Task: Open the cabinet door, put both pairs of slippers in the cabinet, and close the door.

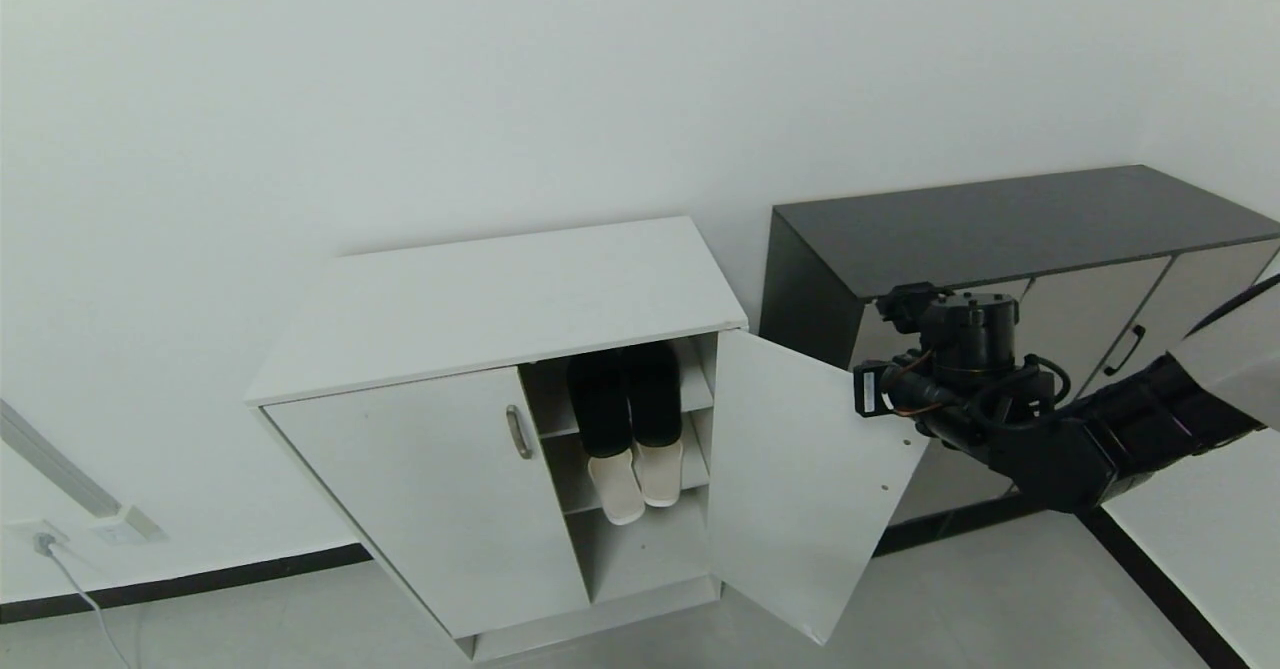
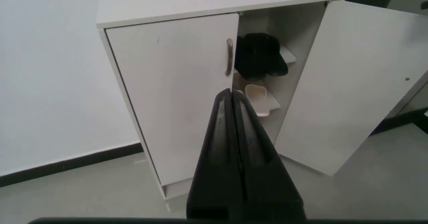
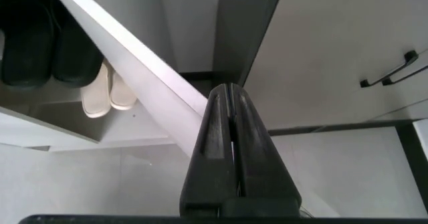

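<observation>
Closely, right gripper point(image 3: 231, 90), fingers together, sits at free edge of open door point(image 1: 800, 469)

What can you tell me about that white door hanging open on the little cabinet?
The open door is a flat, plain white panel, seemingly laminated board, with small holes on its inner face. Hinged on the white cabinet's right side, it stands upright, swung wide. The right hand, shut, is at its free edge; contact cannot be confirmed.

The white cabinet point(image 1: 500, 299) stood on the floor point(image 1: 950, 599). Black slippers point(image 1: 625, 399) lay on its upper shelf point(image 1: 698, 389), and white slippers point(image 1: 635, 479) on the lower shelf point(image 1: 695, 461).
</observation>
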### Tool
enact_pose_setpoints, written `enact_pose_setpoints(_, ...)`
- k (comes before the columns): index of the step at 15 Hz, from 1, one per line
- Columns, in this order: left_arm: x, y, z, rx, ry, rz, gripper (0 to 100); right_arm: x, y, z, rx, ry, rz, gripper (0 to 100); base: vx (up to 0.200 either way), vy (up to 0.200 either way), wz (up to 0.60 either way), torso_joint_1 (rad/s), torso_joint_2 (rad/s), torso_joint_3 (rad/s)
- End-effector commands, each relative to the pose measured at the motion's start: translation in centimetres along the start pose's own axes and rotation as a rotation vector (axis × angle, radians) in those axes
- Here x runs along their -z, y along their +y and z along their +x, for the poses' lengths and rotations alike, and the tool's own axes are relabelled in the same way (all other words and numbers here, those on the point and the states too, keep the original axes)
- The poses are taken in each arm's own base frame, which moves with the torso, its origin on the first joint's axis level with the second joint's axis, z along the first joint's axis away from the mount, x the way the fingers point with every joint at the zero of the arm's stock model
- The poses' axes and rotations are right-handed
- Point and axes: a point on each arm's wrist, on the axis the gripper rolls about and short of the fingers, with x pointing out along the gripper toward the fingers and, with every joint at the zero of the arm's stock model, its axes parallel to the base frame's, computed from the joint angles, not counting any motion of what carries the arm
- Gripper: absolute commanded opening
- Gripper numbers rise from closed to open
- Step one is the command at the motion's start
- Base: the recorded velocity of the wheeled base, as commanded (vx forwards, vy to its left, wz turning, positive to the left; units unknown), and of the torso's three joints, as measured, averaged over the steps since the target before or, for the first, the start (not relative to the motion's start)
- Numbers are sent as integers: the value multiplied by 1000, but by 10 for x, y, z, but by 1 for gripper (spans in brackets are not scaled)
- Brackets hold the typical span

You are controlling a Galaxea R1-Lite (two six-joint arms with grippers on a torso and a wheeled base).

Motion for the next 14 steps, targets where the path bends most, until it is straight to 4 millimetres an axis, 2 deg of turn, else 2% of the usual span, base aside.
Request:
enact_pose_setpoints(1,0,0,0,0,0,0,0,3,-2,3,6,10,0,0,0,0,0,0,0,0)
enact_pose_setpoints(10,0,0,0,0,0,0,0,7,1,2,-3,22,5,0,0,0,0,0,0,0)
enact_pose_setpoints(13,0,0,0,0,0,0,0,11,15,-13,-47,36,-14,0,0,0,0,0,0,0)
enact_pose_setpoints(14,0,0,0,0,0,0,0,10,24,-24,-76,36,-24,0,0,0,0,0,0,0)
